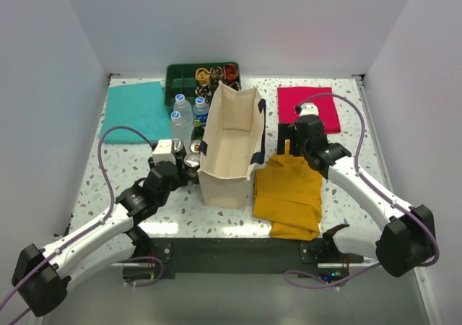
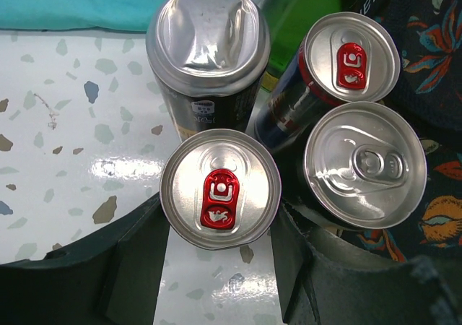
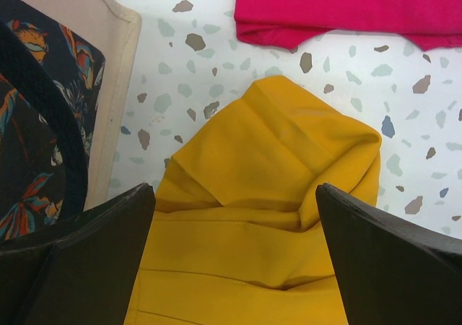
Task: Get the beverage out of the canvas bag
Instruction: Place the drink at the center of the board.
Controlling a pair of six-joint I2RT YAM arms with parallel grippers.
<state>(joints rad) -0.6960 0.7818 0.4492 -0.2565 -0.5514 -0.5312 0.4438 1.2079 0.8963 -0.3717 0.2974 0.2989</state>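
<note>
Beverage = red-tab can (image 2: pixel 220 188), already out of the canvas bag (image 1: pixel 231 144). It stands on the table (image 2: pixel 72 123) just left of the bag, in a tight cluster with a dented-top can (image 2: pixel 206 43), a second red-tab can (image 2: pixel 351 54) and a silver-tab can (image 2: pixel 364 165); green bottle (image 2: pixel 303 7) behind them. Left gripper (image 2: pixel 216 227) straddles the can, a finger against each side, looks pinched on it. So extraction looks done; what's left is letting go and backing off. Can't tell whether anything else is in the bag. Can is upright, long axis vertical, lid facing up at the wrist camera. Bag upright too, mouth open upward, longer side running away from the arm bases. Right gripper (image 3: pixel 234 217) spread wide, holding nothing, hovering over the mustard cloth (image 3: pixel 267 195) right of the bag, pink cloth (image 3: pixel 346 7) beyond.
</note>
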